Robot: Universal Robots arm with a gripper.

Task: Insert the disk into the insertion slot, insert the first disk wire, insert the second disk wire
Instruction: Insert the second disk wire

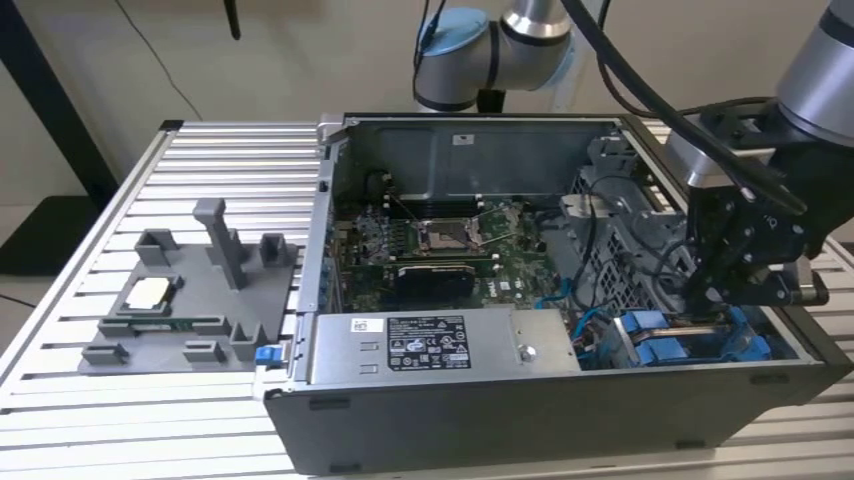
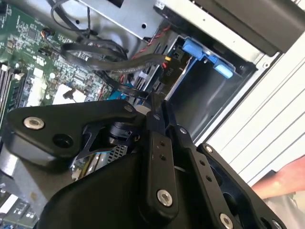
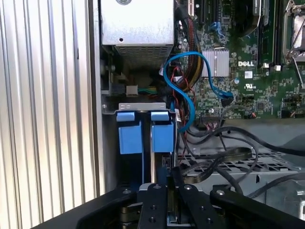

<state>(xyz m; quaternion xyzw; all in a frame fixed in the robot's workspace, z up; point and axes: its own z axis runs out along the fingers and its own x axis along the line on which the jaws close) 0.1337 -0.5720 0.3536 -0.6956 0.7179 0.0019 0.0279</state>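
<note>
The arm (image 1: 534,40) consists of silver-grey cylindrical links with a light blue joint cap (image 1: 461,35). Black cables (image 1: 627,75) run along the arm down to the wrist. The wrist housing (image 1: 747,200) is black and blocky, with a small round silver fitting on its side. The tool (image 1: 707,300) is black; in both wrist views its flat linkage bars (image 2: 159,162) carry round silver screws (image 2: 164,197) and dark pivot holes.
</note>
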